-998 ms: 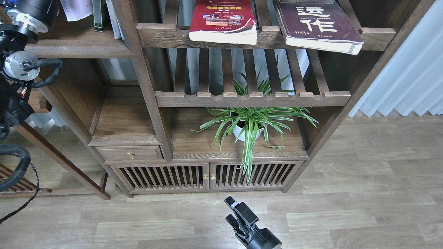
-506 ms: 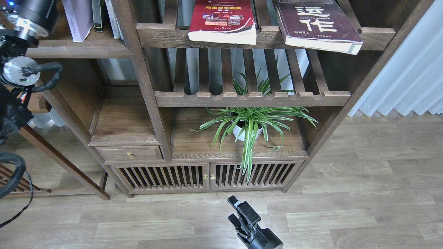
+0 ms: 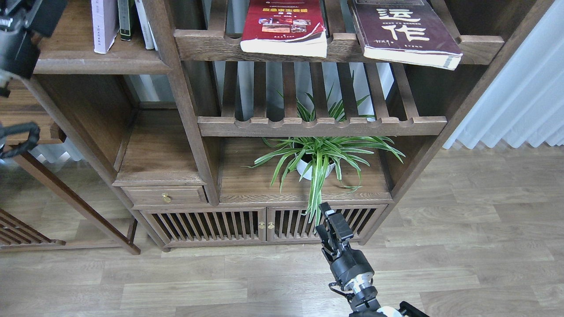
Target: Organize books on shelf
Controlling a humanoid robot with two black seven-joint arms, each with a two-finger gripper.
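Observation:
The pale lavender book stands upright on the solid dark-brown shelf at top left, beside other upright books. The red book and the maroon book lie flat on the slatted top rack, hanging over its front rail. My left arm's dark end sits at the top left corner, left of the lavender book and apart from it; its fingers cannot be told apart. My right gripper is low in the middle, in front of the cabinet doors, empty, with its fingers slightly apart.
A spider plant in a white pot stands on the lower board, with leaves drooping over the slatted doors. A second slatted rack crosses mid-height. There is a drawer at the left, a curtain at the right and wood floor below.
The lavender book went from tilted to upright on the solid shelf. My left arm pulled back left. My right gripper rose and moved forward towards the cabinet doors.

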